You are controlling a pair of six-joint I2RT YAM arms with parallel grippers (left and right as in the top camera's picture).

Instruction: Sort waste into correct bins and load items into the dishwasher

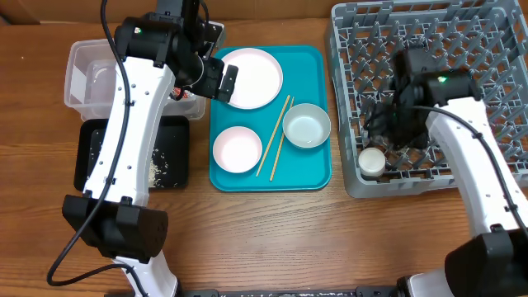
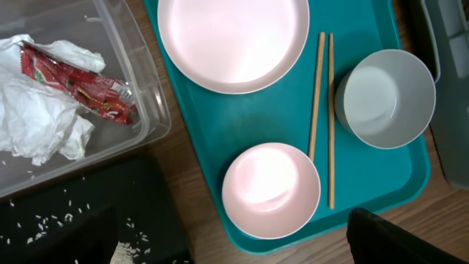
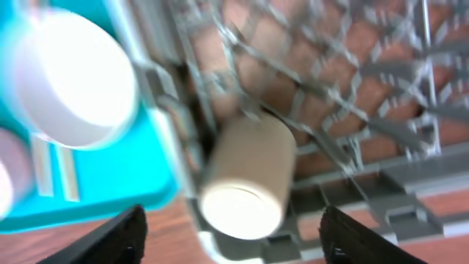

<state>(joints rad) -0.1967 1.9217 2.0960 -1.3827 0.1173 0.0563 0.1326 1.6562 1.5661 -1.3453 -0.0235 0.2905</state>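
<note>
The red wrapper (image 2: 77,81) and the white napkin (image 2: 37,117) lie in the clear tub (image 1: 78,74). Rice scraps (image 1: 157,169) lie in the black tray (image 1: 175,136). The plate (image 1: 250,78), a pink bowl (image 1: 238,149), a grey bowl (image 1: 307,125) and the chopsticks (image 1: 274,136) are on the teal tray (image 1: 305,169). The white cup (image 1: 371,161) sits in the grey rack's (image 1: 462,33) front-left corner. My left gripper (image 1: 223,81) is open and empty over the plate's left edge. My right gripper (image 3: 234,242) is open, just above the cup (image 3: 245,180).
The tub and the black tray stand one behind the other, left of the teal tray. The rack stands right of it, with the wooden table's front strip below them. The right wrist view is blurred.
</note>
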